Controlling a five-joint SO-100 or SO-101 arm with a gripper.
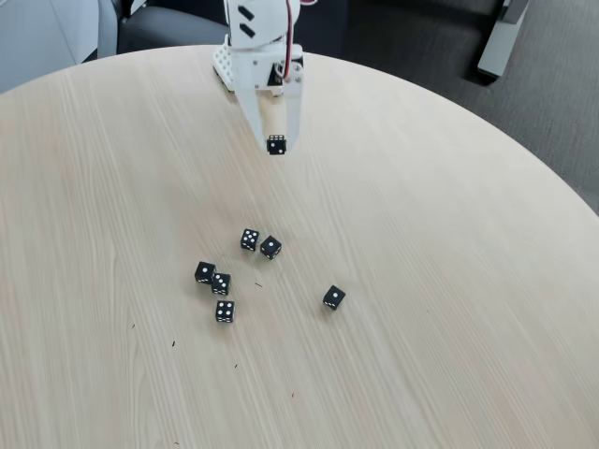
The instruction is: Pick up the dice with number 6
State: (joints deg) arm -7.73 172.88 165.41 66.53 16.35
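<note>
fixed view: the white gripper (276, 142) hangs above the far part of the round wooden table (449, 281), its fingers clenched on the dice with number 6 (276, 144), which sits at the fingertips clear of the tabletop. nearer the camera lie six more black dice: a touching pair (259, 243) at the centre, three close together (214, 286) to the left, and a single die (334, 297) to the right.
</note>
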